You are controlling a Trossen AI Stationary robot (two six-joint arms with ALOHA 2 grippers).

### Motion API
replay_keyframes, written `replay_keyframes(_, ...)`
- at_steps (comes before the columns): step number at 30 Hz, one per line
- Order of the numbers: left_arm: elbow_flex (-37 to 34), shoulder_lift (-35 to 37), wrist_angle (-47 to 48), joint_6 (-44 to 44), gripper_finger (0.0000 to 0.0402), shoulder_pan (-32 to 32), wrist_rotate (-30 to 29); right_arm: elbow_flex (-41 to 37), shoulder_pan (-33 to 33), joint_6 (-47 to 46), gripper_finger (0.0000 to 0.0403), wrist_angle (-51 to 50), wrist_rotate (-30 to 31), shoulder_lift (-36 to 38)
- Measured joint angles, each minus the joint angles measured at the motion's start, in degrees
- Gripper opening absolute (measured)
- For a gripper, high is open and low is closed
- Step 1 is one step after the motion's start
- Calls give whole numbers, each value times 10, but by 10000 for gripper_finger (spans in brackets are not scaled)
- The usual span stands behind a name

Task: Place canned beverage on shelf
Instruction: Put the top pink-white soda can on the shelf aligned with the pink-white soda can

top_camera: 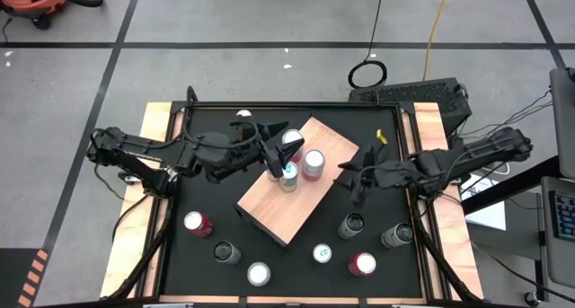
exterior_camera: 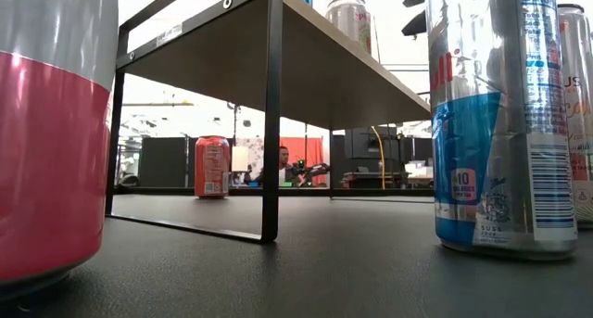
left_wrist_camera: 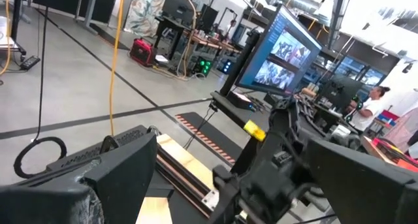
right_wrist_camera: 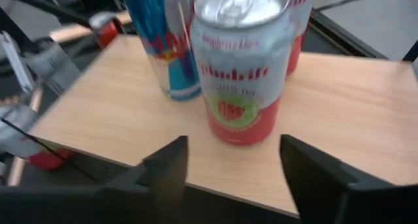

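Observation:
The shelf, a tan wooden board on black legs, stands slantwise at the table's middle. Three cans stand on its far part: a white and red one, a blue one and a white-topped one. My right gripper hovers open at the shelf's right edge, a finger on either side of the white and red can's line, short of it and touching nothing. My left gripper is wide open above the shelf's far left part beside the cans, pointing level; its wrist view shows nothing between its fingers.
Several more cans stand on the black tabletop near its front edge: a red one, dark ones, white-topped ones and a red one. The shelf's black legs leave room beneath.

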State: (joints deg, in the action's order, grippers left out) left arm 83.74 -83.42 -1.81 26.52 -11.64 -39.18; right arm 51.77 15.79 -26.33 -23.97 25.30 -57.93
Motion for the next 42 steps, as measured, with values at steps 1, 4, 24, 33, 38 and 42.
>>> replay_keyframes(1, 0, 0, 0, 0, 396, 0, 0, 0, 0, 0, 188, 3, 0, -8)
replay_keyframes(4, 0, 0, 0, 0, 396, 1, 0, 0, 0, 1, 126, 22, 0, -30)
replay_keyframes(24, 0, 0, 2, 0, 396, 2, -14, 0, -36, 31, 2, 68, -33, -64)
replay_keyframes(33, 0, 0, 9, 0, 396, 2, -14, 0, -61, 33, 1, 69, -47, -69)
replay_keyframes(38, 0, 0, 10, 0, 396, 2, -14, 0, -68, 36, 1, 81, -61, -80)
replay_keyframes(42, 0, 0, 11, 1, 396, 2, -14, 0, -68, 37, 1, 83, -62, -84)
